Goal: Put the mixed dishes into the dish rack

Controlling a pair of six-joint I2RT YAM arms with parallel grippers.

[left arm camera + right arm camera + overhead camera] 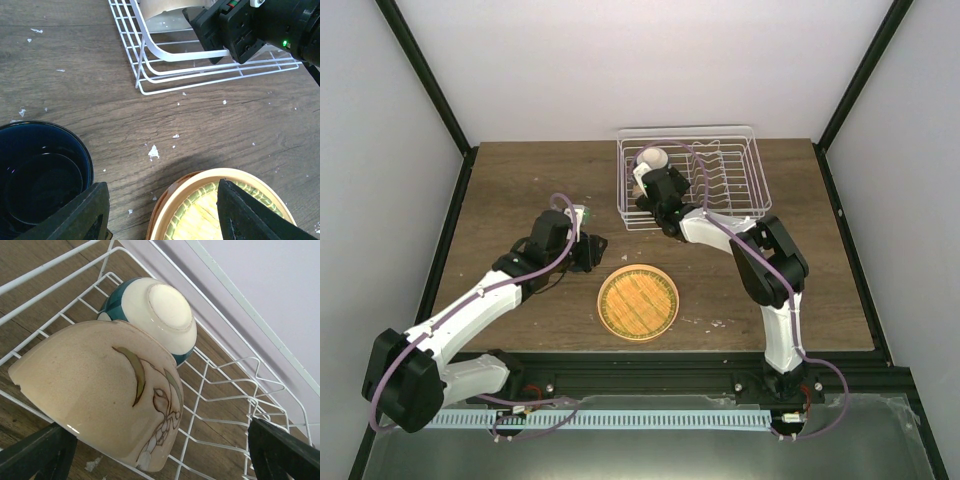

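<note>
Both bowls lay inside the dish rack (732, 172), so the step in hand looked like the setting-down of the second one. The right hand (157, 440) reached into the rack's near corner with its fingers spread wide. The cream bowl with a leaf motif (100, 385) lay tipped on its side just ahead of that hand and between its fingers. One finger sat right by the bowl's rim, while the other stood well clear of it, so the bowl seemed let go rather than gripped. Beyond it, further from the hand, the teal-banded cream bowl (160, 315) showed its foot and appeared to touch the first. The left hand (160, 192) hovered well above the surface (520, 180), its fingers apart and nothing between them. The dark blue cup (40, 175) stood upright just outside its left finger. The rim of the orange plate (637, 301) lay below and between the fingers, toward the right one. The rack corner was ahead of this hand and apart from it. By this reckoning about half the load was in, with the cup and plate left on the surface. The next move probably called for the right hand to back straight out without nudging the leaning bowl. The left hand would then shift over the cup's rim or wall and close on it. The plate, lying flat, would likely be the harder pick and would need an edge grip to stand between the prongs
</note>
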